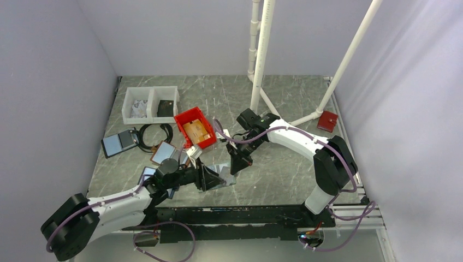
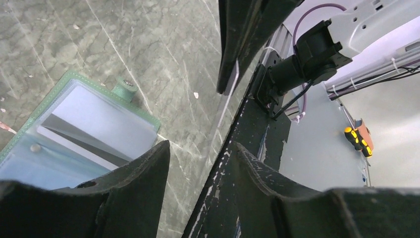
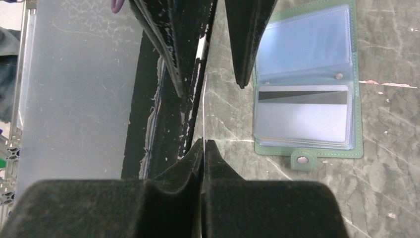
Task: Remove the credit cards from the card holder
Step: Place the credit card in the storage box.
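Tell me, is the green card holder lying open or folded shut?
Open. The card holder lies spread flat, both clear panels facing up, its snap tab unfastened; a striped card sits in one pocket.

In the overhead view the left hand (image 1: 209, 178) covered much of the card holder (image 1: 225, 176), so its pockets could not be read there. From the left wrist, the holder ran off the picture's left edge and under that hand's near finger (image 2: 124, 193). From the right wrist, its far panel was cut by the top edge. The credit card (image 3: 203, 106) pinched in the right hand (image 3: 203, 146), beside the holder, showed edge-on only, so its face could not be told.
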You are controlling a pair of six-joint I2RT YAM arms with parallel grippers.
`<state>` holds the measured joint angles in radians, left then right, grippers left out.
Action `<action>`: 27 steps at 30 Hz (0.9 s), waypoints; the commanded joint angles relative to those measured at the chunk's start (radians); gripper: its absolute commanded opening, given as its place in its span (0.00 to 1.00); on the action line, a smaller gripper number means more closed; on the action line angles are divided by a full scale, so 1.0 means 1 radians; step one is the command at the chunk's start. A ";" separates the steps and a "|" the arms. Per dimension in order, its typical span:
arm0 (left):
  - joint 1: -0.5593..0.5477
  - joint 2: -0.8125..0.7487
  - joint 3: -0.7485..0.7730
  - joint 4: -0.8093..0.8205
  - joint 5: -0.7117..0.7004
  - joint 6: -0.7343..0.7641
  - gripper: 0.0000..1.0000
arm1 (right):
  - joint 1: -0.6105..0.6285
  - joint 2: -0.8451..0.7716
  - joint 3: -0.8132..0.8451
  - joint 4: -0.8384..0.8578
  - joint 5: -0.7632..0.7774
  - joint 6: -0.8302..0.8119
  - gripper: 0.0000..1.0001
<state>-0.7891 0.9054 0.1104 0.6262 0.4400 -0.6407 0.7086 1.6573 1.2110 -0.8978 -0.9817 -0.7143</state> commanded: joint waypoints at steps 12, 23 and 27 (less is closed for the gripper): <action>-0.003 0.192 0.046 0.211 0.087 -0.053 0.00 | -0.018 -0.023 0.030 0.035 0.032 0.022 0.12; 0.029 -0.191 0.247 -0.683 -0.236 -0.017 0.00 | -0.049 -0.281 -0.057 0.118 0.239 0.014 0.50; 0.074 -0.240 0.370 -0.924 -0.343 0.053 0.00 | -0.050 -0.306 -0.054 0.073 0.199 -0.039 0.50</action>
<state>-0.7544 0.6949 0.3656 0.0231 0.2474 -0.6651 0.6613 1.3678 1.1599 -0.8146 -0.7696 -0.6907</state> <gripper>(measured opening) 0.010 0.497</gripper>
